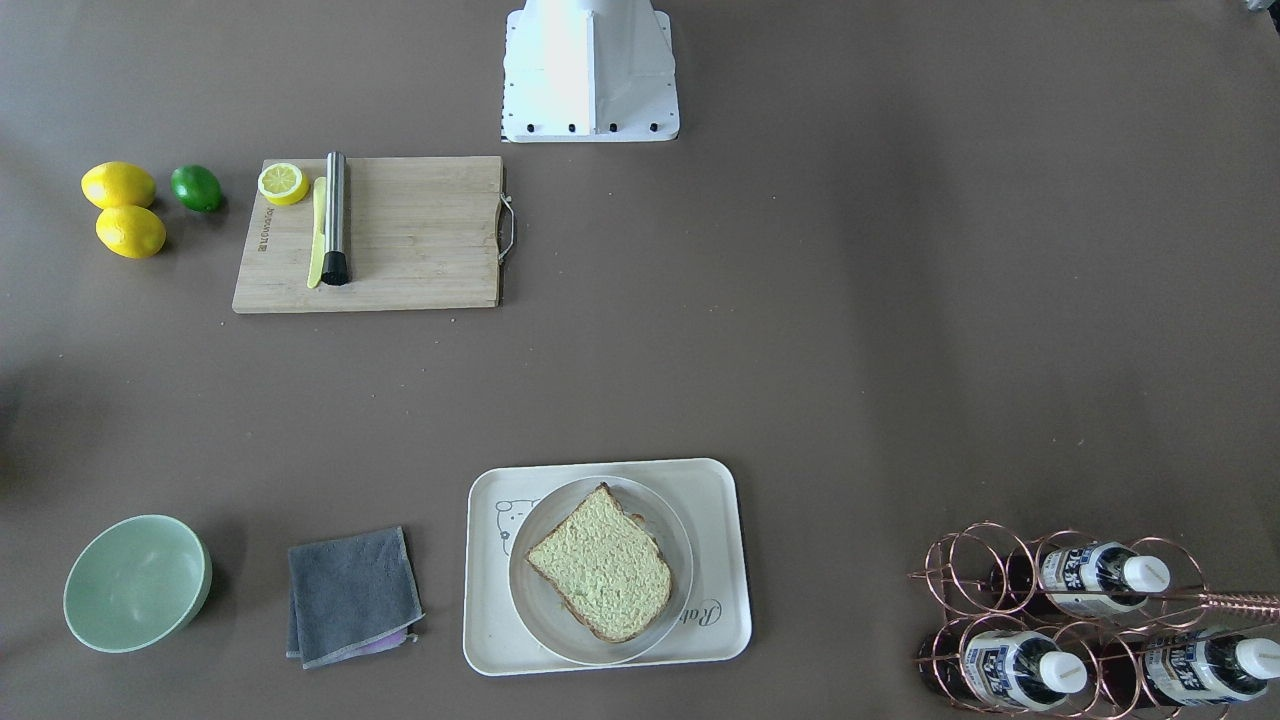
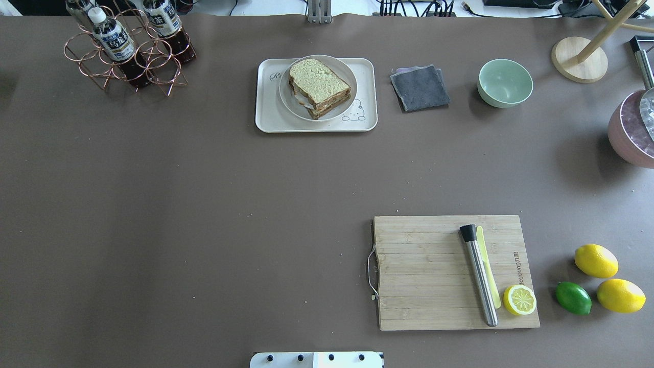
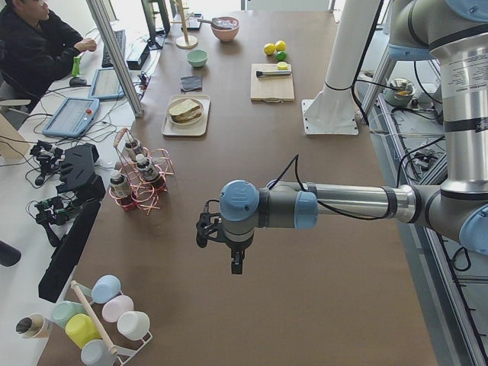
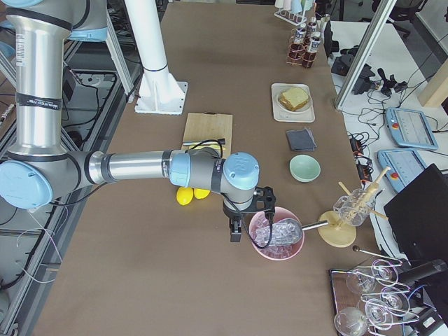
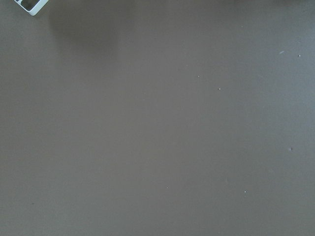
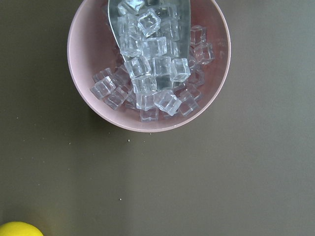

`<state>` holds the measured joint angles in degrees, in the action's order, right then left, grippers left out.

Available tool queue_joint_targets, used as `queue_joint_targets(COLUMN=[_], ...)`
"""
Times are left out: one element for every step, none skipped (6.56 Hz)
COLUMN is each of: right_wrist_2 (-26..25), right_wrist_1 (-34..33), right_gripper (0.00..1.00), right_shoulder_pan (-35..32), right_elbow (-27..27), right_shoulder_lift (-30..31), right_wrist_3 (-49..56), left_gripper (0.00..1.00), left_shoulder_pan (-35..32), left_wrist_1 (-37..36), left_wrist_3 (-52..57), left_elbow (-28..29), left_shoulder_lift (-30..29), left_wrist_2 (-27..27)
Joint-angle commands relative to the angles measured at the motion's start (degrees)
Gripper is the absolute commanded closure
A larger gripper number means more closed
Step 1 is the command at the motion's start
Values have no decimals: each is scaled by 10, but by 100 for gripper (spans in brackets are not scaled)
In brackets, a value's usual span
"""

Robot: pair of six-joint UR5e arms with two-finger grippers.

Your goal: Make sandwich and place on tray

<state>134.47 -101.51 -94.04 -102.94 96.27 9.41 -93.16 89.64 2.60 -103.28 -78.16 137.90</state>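
Sitting on a round plate (image 2: pixel 284 97) in the cream tray (image 2: pixel 265 120), on the side of the surface (image 2: pixel 204 204) away from the robot, the sandwich (image 2: pixel 319 84) shows a pale greenish top slice with brown crust and layers stacked beneath. A grey cloth (image 2: pixel 420 88) lies beside the tray. Both arms stretch out level, well apart from it. The left fingers (image 3: pixel 235 261) point down over bare surface, and the right fingers (image 4: pixel 236 232) hang just beside a pink bowl (image 6: pixel 78 54) of ice cubes (image 6: pixel 152 69). I cannot tell how far either pair is parted.

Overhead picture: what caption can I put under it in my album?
A sandwich sits on a round plate on the cream tray.
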Motion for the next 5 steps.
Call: queue_joint_targets(right_wrist_2=[0, 0, 0, 0, 0], right_wrist_1=[0, 0, 0, 0, 0], right_gripper=[0, 0, 0, 0, 0], right_shoulder_pan=[0, 0, 0, 0, 0], right_elbow=[0, -1, -1, -1, -2], right_shoulder_lift=[0, -1, -3, -4, -4], right_wrist_3=[0, 0, 0, -1, -1], left_gripper=[3, 2, 3, 2, 2], left_shoulder_pan=[0, 0, 1, 1, 1], left_wrist_1=[12, 13, 12, 13, 13], left_wrist_3=[-1, -1, -1, -8, -12], left_elbow=[3, 3, 3, 3, 3], left_shoulder_lift=[4, 4, 3, 3, 0], left_wrist_2=[0, 0, 0, 0, 0])
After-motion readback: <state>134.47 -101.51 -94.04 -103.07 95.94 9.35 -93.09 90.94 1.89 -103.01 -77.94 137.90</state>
